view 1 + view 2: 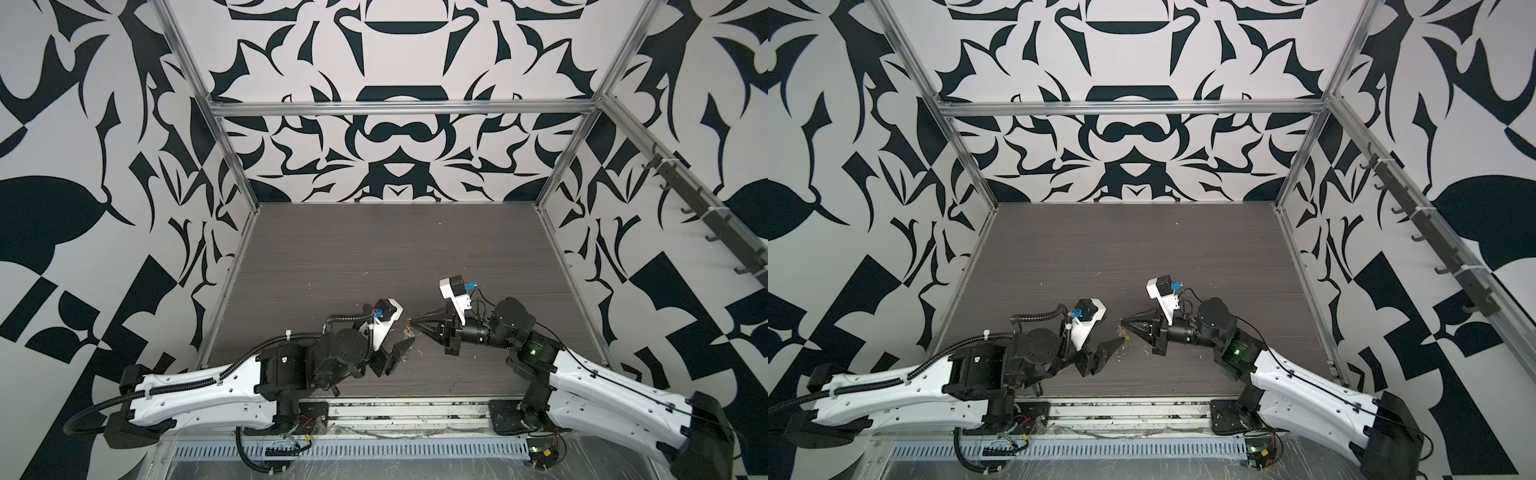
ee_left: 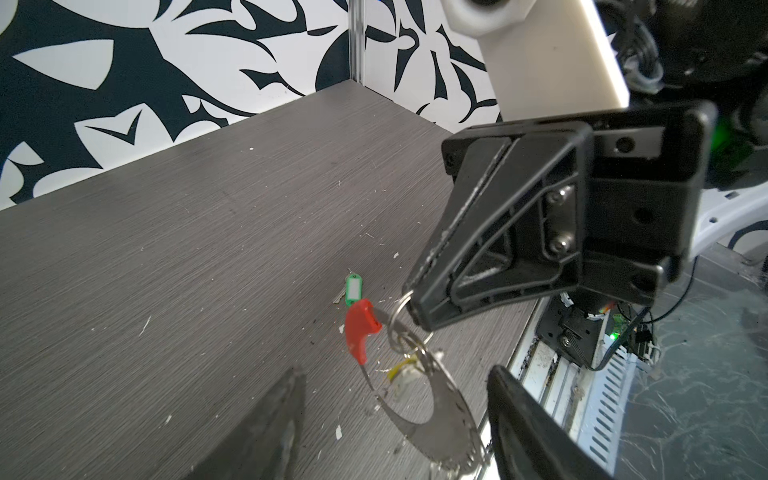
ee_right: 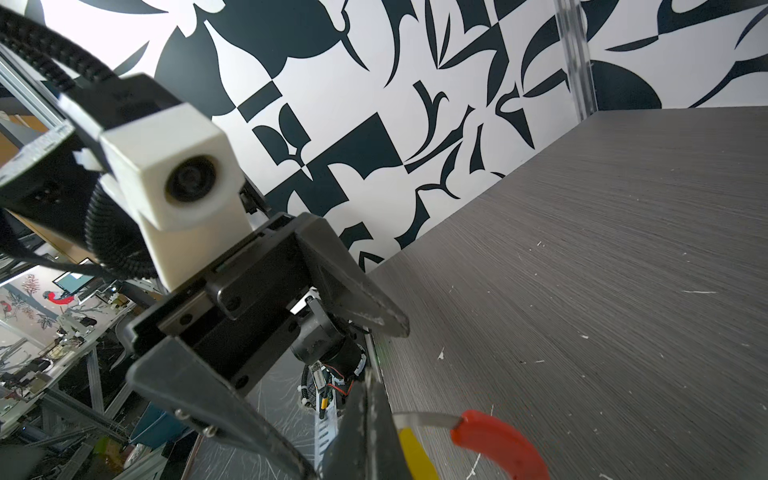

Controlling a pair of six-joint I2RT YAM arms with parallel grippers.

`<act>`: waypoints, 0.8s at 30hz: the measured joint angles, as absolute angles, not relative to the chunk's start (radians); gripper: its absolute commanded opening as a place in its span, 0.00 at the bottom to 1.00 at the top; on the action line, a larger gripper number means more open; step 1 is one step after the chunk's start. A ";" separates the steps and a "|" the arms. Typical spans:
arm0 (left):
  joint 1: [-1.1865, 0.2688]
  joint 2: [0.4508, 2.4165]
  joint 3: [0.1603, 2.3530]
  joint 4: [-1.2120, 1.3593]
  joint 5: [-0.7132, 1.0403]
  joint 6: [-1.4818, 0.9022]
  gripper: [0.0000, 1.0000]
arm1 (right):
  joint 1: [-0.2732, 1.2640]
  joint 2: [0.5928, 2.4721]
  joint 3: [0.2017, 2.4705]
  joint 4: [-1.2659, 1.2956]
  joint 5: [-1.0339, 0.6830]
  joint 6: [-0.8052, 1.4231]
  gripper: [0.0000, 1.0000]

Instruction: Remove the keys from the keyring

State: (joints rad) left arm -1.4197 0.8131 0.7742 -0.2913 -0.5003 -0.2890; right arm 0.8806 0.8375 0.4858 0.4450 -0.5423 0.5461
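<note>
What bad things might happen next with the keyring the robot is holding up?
1. The right gripper pinches the keyring only at its very tips, so it may slip out and drop.
2. The keyring hangs near the table's front edge; a drop there might send it off into the rails.
3. The yellow tag sits bunched in with the keyring's small loops, so the open left gripper may grab the wrong bit.

A grey, fine-grained table (image 2: 166, 270), flecked with white, is seen. The walls (image 1: 395, 62) are covered in a bold black-and-white pattern. Red is shown along one arc of the silvery keyring (image 2: 360, 322). A green tag (image 2: 353, 289) and a yellow tag (image 3: 415, 453) are picked out.
</note>
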 measured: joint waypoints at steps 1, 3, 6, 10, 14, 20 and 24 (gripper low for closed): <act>-1.420 0.817 0.770 -0.289 -0.502 -0.288 0.71 | 0.881 0.838 0.486 0.444 -0.543 0.546 0.00; -1.420 0.818 0.759 -0.285 -0.509 -0.289 0.71 | 0.881 0.837 0.487 0.440 -0.542 0.546 0.00; -1.420 0.799 0.746 -0.278 -0.508 -0.289 0.71 | 0.881 0.836 0.487 0.435 -0.542 0.545 0.00; -1.420 0.736 0.744 -0.265 -0.498 -0.292 0.71 | 0.881 0.823 0.487 0.417 -0.541 0.538 0.00; -1.420 0.696 0.742 -0.250 -0.500 -0.299 0.67 | 0.881 0.808 0.487 0.411 -0.540 0.529 0.00; -1.420 0.707 0.710 -0.271 -0.562 -0.318 0.69 | 0.881 0.801 0.487 0.407 -0.540 0.524 0.00; -1.420 0.746 0.710 -0.289 -0.580 -0.330 0.71 | 0.881 0.796 0.489 0.400 -0.540 0.520 0.00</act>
State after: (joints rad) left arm -1.4197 0.7456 0.7101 -0.2890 -0.5800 -0.3302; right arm 0.8806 0.7963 0.4892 0.4004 -0.5404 0.5201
